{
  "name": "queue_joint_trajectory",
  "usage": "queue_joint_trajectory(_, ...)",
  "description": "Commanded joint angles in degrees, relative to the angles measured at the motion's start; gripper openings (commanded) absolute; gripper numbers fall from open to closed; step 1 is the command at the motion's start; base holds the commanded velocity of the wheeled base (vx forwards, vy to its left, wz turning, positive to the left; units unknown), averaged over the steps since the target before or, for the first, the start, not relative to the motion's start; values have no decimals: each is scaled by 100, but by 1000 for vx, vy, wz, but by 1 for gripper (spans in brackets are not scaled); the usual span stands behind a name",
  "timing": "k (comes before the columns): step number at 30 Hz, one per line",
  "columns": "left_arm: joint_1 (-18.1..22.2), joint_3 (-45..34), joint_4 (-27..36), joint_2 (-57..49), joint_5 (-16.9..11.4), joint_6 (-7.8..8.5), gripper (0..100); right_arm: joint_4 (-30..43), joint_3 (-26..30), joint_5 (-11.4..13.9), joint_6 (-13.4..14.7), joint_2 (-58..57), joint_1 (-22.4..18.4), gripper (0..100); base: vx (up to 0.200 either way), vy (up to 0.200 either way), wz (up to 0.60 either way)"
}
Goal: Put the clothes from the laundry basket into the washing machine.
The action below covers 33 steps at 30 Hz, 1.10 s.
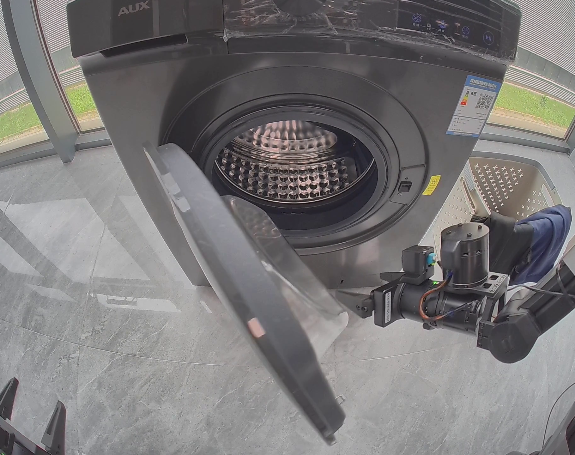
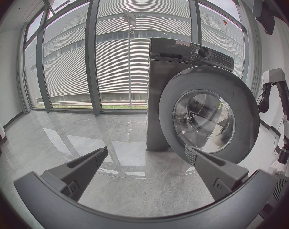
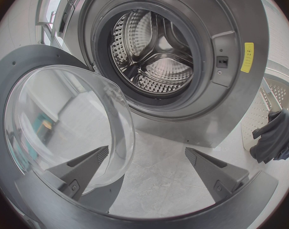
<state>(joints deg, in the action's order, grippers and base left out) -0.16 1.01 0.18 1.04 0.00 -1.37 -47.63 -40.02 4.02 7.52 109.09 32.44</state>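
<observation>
Clothes [image 1: 534,238], a dark grey piece and a blue one, hang over the near rim of the laundry basket [image 1: 515,184]. The basket is a pale perforated tub standing on the floor [image 1: 110,323] just beside the right side of the washing machine [image 1: 142,115]. The machine's round door [image 1: 237,273] is swung wide open on its left hinge, with its glass bowl turned toward the opening. The steel drum [image 1: 287,159] behind it is in plain view, showing its perforated wall and paddles.

The right claw [image 3: 146,151] sits low in front of the machine's lower right corner, between the open door and the basket. Its two fingers are spread wide with nothing between them, and it points toward the door glass and the floor below the drum mouth. The dark piece shows just behind that arm's wrist, and I cannot tell whether it touches the arm.

The left claw [image 2: 146,152] is well apart from the machine, over the floor on the door's outer side. It is likewise spread wide and holds nothing. Tall windows [image 2: 71,64] stand behind the machine.
</observation>
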Motion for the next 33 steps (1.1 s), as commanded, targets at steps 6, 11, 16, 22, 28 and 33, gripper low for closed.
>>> queue_joint_trajectory(6, -2, -84, -1, -42, 0, 5, 100, -27, 21, 28, 48, 130, 395, 100, 0, 0, 0)
queue_joint_trajectory(11, -11, -84, -1, -51, 0, 5, 100, -124, -67, 2, 153, 191, 447, 100, 0, 0, 0)
queue_joint_trajectory(16, -11, -84, -1, -42, 0, 5, 100, -141, -225, -200, 162, 631, 474, 100, -80, 0, 0)
queue_joint_trajectory(22, -11, -84, -1, -42, 0, 5, 100, -141, -348, -174, 171, 692, 588, 100, -100, 0, 0)
queue_joint_trajectory(28, -11, -84, -1, -42, 0, -4, 100, -344, -348, -165, 522, 815, 966, 100, 0, 0, 0)
queue_joint_trajectory(33, -11, -84, -1, -42, 0, -4, 100, -651, -480, -183, 610, 1000, 1133, 100, 0, 0, 0)
